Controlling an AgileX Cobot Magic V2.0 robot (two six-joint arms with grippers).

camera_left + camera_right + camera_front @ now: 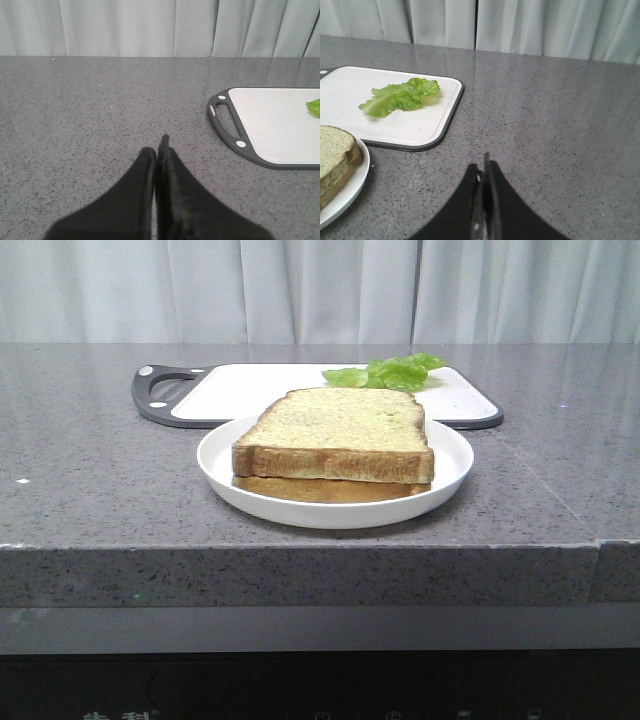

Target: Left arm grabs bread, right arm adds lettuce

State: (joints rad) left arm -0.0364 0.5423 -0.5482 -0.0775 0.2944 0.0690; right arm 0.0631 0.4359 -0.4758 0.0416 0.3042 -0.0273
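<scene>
A thick slice of bread (340, 430) with a pale, green-speckled face lies on top of a thinner slice (325, 489) on a white plate (225, 478) near the counter's front edge. The bread also shows in the right wrist view (335, 155). The lettuce (392, 371) lies on the far right part of a white cutting board (250, 390); it shows in the right wrist view (400, 96) and at the edge of the left wrist view (315, 107). My left gripper (157, 147) is shut and empty over bare counter. My right gripper (482, 165) is shut and empty, right of the plate. Neither arm shows in the front view.
The cutting board (280, 125) has a dark grey rim and a handle (160, 390) at its left end. It lies behind the plate (350, 187) on a grey speckled counter (90, 470). White curtains hang behind.
</scene>
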